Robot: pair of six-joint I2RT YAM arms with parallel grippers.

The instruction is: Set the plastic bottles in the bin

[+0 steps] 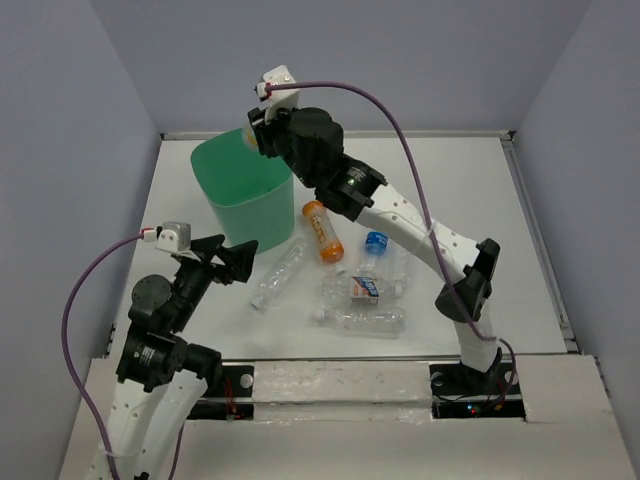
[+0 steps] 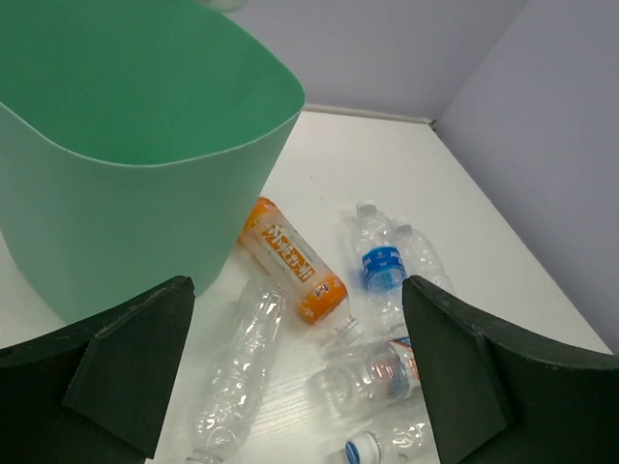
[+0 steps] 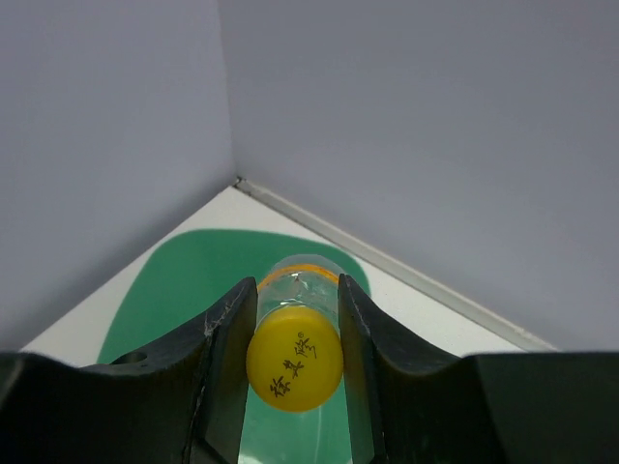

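My right gripper [image 1: 258,135] is shut on a yellow-capped clear bottle [image 3: 295,356] and holds it above the mint-green bin [image 1: 245,205], whose inside shows below it in the right wrist view [image 3: 184,290]. My left gripper [image 1: 235,258] is open and empty, near the bin's front side. On the table lie an orange bottle [image 1: 322,230], a clear crinkled bottle [image 1: 277,275], a blue-capped bottle [image 1: 375,250], a labelled bottle [image 1: 362,290] and another clear bottle [image 1: 360,318]. The left wrist view shows the bin [image 2: 126,164], the orange bottle [image 2: 292,257] and the clear bottle [image 2: 237,362].
Grey walls close in the white table [image 1: 450,190] on three sides. A raised rail [image 1: 540,240] runs along the right edge. The right arm reaches across the table above the lying bottles.
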